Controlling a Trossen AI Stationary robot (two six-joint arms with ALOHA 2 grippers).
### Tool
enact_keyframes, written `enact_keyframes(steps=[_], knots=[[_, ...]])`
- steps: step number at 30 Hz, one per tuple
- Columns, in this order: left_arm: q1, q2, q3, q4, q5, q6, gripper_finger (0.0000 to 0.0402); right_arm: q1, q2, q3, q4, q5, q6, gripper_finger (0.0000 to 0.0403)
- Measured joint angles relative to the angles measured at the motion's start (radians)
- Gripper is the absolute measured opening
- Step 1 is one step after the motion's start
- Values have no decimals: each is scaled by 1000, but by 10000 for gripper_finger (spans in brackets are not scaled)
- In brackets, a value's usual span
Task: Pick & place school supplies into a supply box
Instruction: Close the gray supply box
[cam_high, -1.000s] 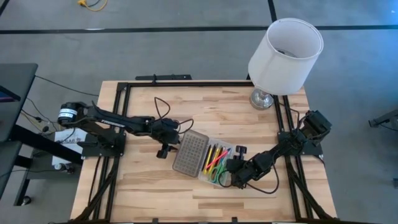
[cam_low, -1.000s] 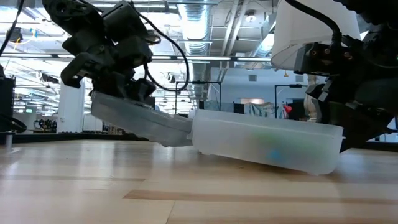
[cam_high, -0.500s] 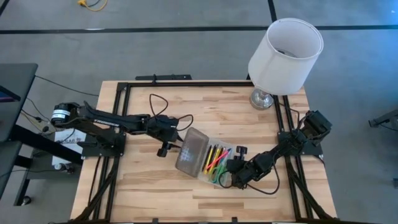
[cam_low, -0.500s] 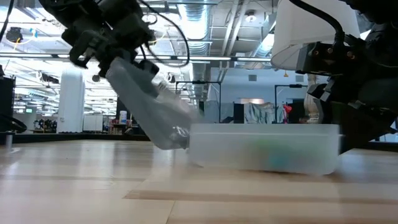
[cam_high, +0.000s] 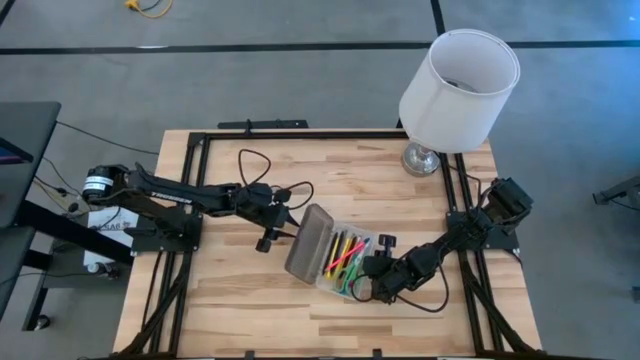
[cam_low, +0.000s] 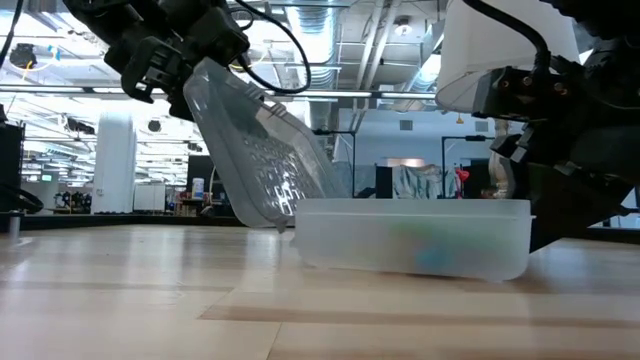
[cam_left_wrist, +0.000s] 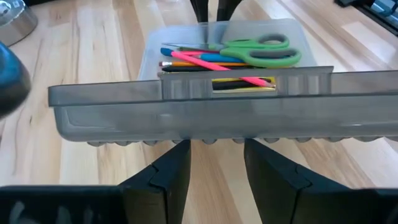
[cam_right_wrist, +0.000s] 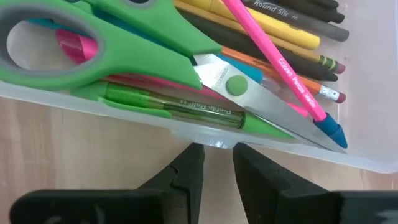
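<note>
The supply box, a clear case, lies at mid-table with pens, pencils and green-handled scissors inside. Its grey dotted lid stands steeply up from the hinge on the box's left side. My left gripper is open under the lid's free long edge, at the lid's top in the low view. My right gripper sits at the box's near-right long wall, its fingers close together on a small clear tab. My left gripper bears the lid's free long edge on the tops of its two spread fingertips, not pinched. The fingers come from the table's left, slanting down, across that edge. The lid leans tilted, its hinge edge on the box. My right gripper meets a small clear tab in the middle of the box's long wall, under the rim, with its fingertips on either side. They come slanting down from the near right. The box lies flat on the table.
A white lampshade on a metal foot stands at the table's far right corner. A black frame rail runs round the table edges. Bare wood lies in front of the box and to the far left.
My left gripper has risen and tipped upward, swinging the lid from lying nearly flat on the table to a steep slant. The free edge went up and toward the box while the hinge edge stayed. The box has settled level. My right gripper kept still.
</note>
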Motion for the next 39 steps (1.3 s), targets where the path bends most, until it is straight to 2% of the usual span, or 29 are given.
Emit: enact_keyframes(steps=[24,30,34,39], knots=[[-33,2,-2,-52,-16,-59,146,-39,2,-2,38,16,-33,85],[-33,102,-3,-11,-12,-66,146,-39,2,-2,40,16,-48,85],[-32,179,-3,73,-1,-61,146,-39,1,-2,41,15,-48,85],[-32,212,-3,135,9,-44,146,-38,1,-2,40,14,-48,85]])
